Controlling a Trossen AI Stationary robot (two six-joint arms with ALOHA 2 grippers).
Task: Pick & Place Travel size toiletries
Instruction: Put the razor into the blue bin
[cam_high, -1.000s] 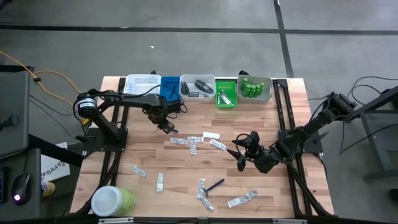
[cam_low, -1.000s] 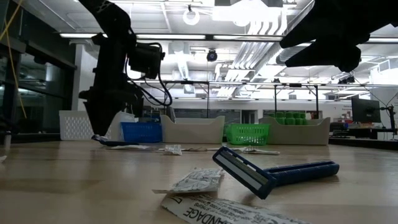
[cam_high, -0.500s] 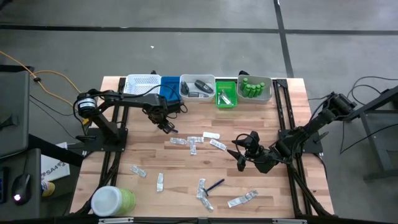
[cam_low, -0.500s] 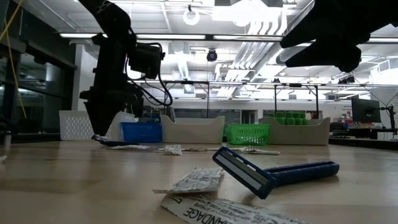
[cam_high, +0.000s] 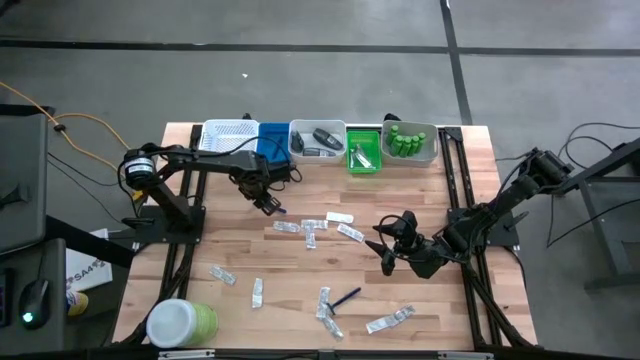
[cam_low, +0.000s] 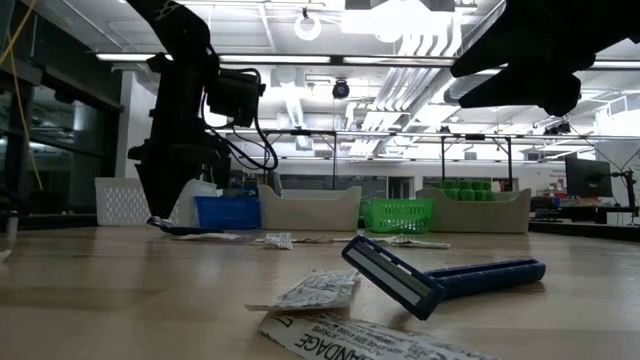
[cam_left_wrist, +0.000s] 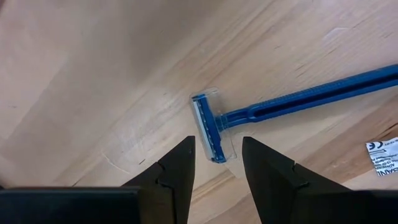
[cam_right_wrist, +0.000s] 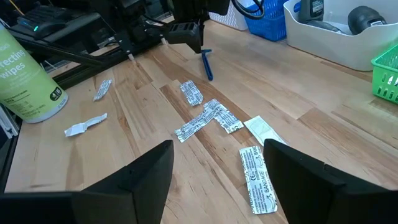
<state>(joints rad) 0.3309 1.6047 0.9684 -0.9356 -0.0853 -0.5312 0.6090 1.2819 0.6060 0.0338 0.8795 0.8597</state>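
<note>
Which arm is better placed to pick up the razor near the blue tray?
Left. Its hand is open right over the blue razor, fingers either side of its head; the right hand sits farther away.

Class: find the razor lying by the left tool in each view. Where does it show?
High view: razor left of centre, at the left tool.
Low view: far left, flat under that arm.
Left wrist view: its head just past the fingers.
Right wrist view: far off, below the other arm.
Shared landmark: the left tool.
</note>
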